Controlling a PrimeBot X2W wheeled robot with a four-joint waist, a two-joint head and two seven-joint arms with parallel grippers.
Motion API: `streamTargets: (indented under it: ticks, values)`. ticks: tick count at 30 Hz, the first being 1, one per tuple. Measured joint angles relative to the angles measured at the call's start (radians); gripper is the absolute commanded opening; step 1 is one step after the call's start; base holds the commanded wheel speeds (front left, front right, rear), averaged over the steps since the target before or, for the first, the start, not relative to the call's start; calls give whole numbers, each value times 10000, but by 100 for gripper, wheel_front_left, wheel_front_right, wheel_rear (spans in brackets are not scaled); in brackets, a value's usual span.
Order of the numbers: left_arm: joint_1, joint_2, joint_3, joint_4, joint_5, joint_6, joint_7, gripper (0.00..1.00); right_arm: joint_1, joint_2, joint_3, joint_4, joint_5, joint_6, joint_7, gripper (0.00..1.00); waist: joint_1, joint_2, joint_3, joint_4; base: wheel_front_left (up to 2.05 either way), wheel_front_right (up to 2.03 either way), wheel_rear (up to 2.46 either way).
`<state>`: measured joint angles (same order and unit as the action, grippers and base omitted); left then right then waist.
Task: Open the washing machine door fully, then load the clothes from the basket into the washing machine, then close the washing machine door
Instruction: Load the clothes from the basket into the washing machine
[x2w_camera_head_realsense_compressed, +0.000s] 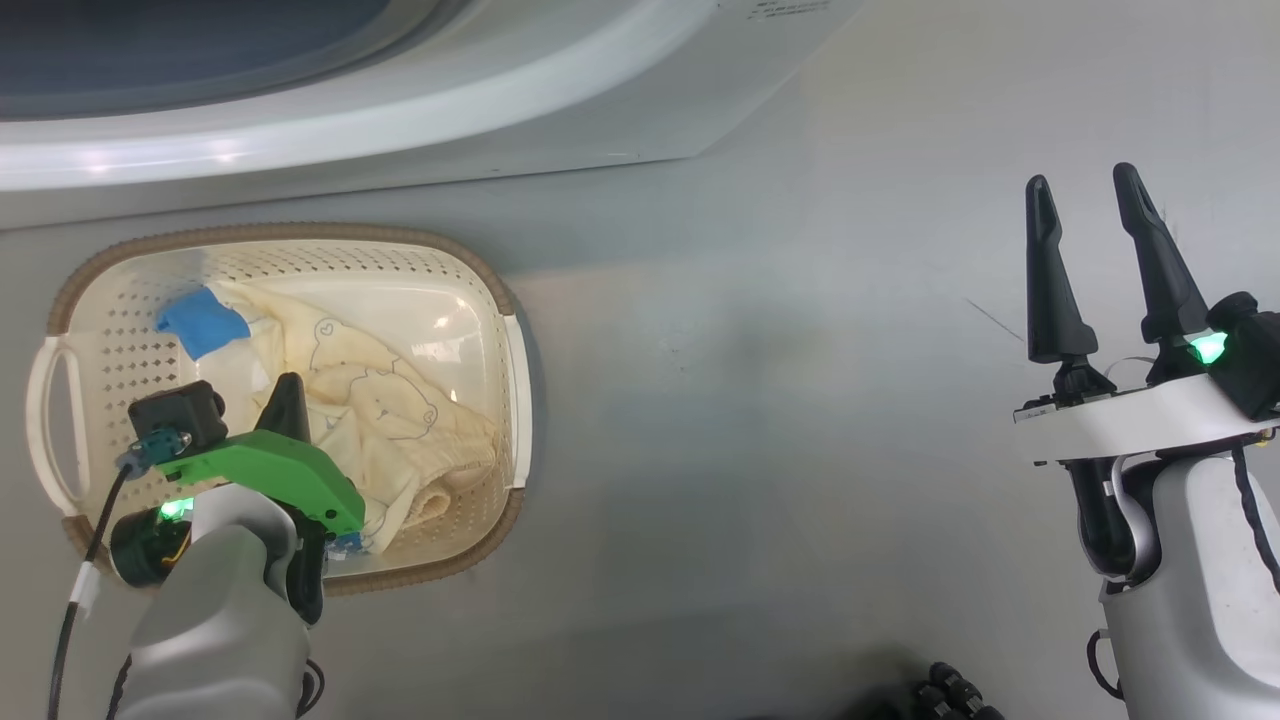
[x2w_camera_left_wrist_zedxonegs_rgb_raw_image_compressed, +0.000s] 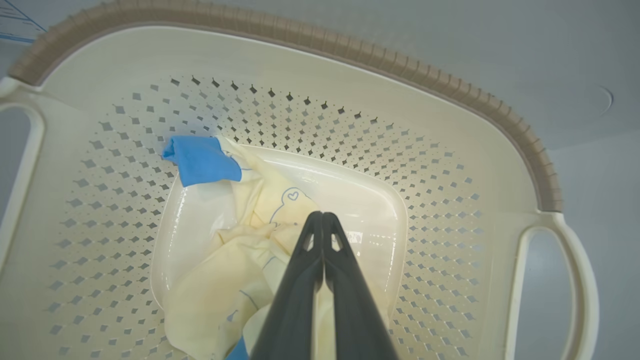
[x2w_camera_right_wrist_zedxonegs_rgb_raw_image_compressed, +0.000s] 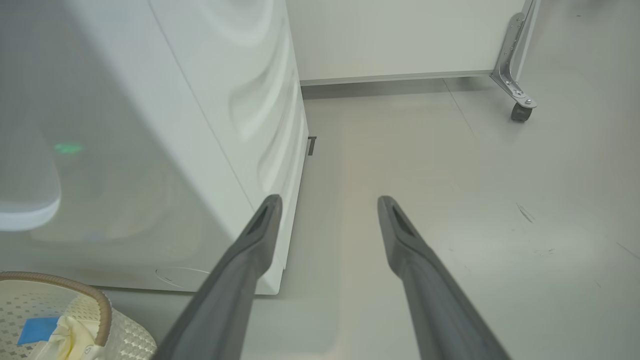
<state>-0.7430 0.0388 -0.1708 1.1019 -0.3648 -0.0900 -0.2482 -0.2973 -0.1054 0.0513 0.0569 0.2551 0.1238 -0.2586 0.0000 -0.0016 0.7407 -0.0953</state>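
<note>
Clothes (x2w_camera_left_wrist_zedxonegs_rgb_raw_image_compressed: 235, 260), cream-yellow with blue cuff, crumpled in basket (x2w_camera_left_wrist_zedxonegs_rgb_raw_image_compressed: 450, 240).

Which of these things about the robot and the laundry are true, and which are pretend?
1. The clothes lie inside the basket. True.
2. The left gripper has its jaws wide open. False: its jaws are shut, right above the clothes.
3. The right gripper has open jaws with nothing between them. True.
4. The basket stands on top of the washing machine. False: it stands on the floor next to the washing machine.
</note>
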Motion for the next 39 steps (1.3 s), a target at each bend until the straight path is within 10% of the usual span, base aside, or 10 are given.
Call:
streamTargets:
  ticks: [39]
  values:
    - [4199, -77, 127, -3643, 431, 186, -2, 0, 1993, 65, 368, 796, 104, 0, 0, 100, 0, 0, -5008, 699, 0, 0, 0]
